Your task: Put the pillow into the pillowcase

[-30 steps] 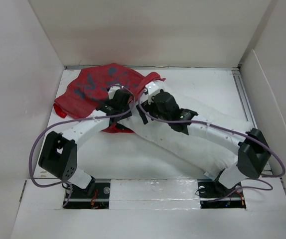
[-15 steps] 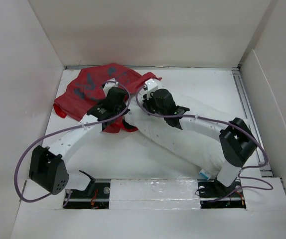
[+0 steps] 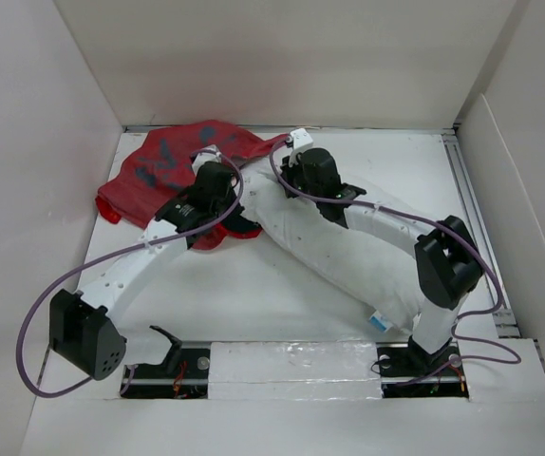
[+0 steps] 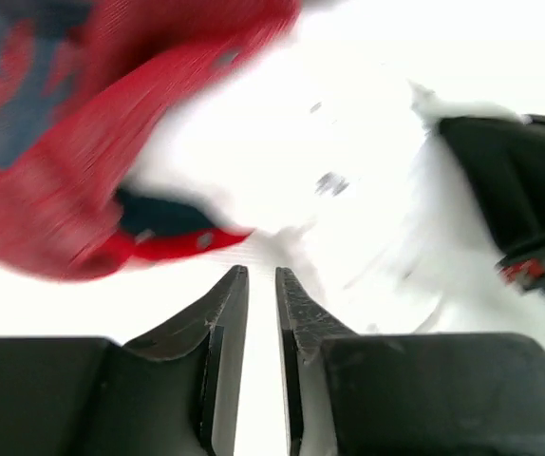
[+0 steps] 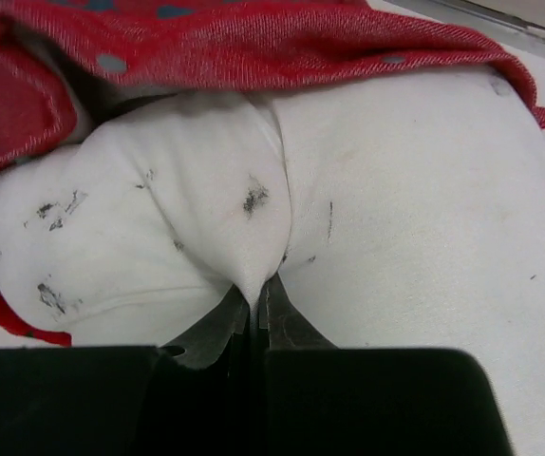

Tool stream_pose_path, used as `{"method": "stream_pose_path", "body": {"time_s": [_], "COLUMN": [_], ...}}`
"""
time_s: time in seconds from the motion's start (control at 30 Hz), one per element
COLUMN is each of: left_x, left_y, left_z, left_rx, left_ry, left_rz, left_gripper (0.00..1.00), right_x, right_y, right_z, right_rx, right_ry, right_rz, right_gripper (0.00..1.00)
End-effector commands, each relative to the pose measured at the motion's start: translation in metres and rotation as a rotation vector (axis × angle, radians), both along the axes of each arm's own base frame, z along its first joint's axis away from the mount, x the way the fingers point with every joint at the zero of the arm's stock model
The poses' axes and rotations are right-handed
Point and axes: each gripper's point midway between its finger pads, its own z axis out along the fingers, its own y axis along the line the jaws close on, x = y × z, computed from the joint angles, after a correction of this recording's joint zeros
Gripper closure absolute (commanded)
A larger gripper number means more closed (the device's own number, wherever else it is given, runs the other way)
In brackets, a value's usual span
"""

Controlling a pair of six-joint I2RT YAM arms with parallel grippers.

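From above, the pillow (image 3: 339, 256) lies diagonally on the white surface (image 3: 244, 304). It runs from the far middle down to the near right, where its small white-and-blue tag (image 3: 379, 321) shows. The red pillowcase (image 3: 154, 171) is bunched at the far left with its grey-blue marked side up, and its right edge meets the far end of the pillow. The left arm (image 3: 135, 261) reaches from the near left to that meeting point. The right arm (image 3: 391, 223) lies along the pillow, with its black wrist over the pillow's far end. The 2 wrists are near each other.

The left wrist view is blurred. The left gripper (image 4: 261, 273) is almost closed, with only a thin slit between its 2 fingers and nothing in the slit. It is over bare white. The pillowcase spreads across the far left of this view, with a dark opening under a red rim. White pillow fabric lies ahead, and a black part of the right arm shows at the right edge.

In the right wrist view, the right gripper (image 5: 253, 294) is closed tight on the pillow, and a fold of white, dark-specked fabric is pulled up into a peak between its fingertips. Just beyond, the pillowcase's red edge drapes across the far part of the pillow, and more red shows at the near left.
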Motion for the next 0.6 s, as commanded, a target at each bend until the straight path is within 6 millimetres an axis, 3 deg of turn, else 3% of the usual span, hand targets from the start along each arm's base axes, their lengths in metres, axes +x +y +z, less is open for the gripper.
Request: {"method": "stream_pose_path", "body": {"time_s": [0.0, 0.1, 0.13, 0.27, 0.3, 0.33, 0.37, 0.5, 0.57], "left_x": [-0.007, -0.009, -0.010, -0.001, 0.008, 0.015, 0.030, 0.059, 0.068], "left_y": [0.022, 0.040, 0.044, 0.057, 0.067, 0.062, 0.065, 0.057, 0.054], "left_z": [0.012, 0.002, 0.002, 0.003, -0.004, -0.006, -0.024, -0.033, -0.031], "left_rx": [0.039, 0.082, 0.090, 0.117, 0.126, 0.100, 0.121, 0.128, 0.123], "left_ry": [-0.031, -0.012, -0.011, -0.054, -0.041, -0.039, -0.007, -0.021, -0.050], "left_rz": [0.075, 0.174, 0.201, 0.266, 0.303, 0.275, 0.297, 0.309, 0.300], "left_gripper": [0.85, 0.85, 0.80, 0.50, 0.43, 0.33, 0.22, 0.23, 0.34], "right_x": [0.023, 0.017, 0.014, 0.008, 0.008, 0.005, 0.006, 0.005, 0.005], "right_y": [-0.022, -0.019, -0.013, -0.003, -0.002, 0.003, 0.006, 0.011, 0.011], "right_z": [0.009, -0.001, 0.001, -0.004, -0.010, -0.016, -0.016, -0.016, -0.016], "right_rx": [0.009, 0.006, 0.022, 0.039, 0.026, 0.022, 0.025, 0.032, 0.032], "right_ry": [-0.017, 0.006, 0.005, 0.021, 0.025, 0.035, 0.036, 0.041, 0.041], "right_rz": [-0.085, -0.053, -0.017, 0.048, 0.051, 0.069, 0.078, 0.099, 0.099], "right_gripper": [1.00, 1.00, 1.00, 1.00, 1.00, 1.00, 1.00, 1.00, 1.00]}}
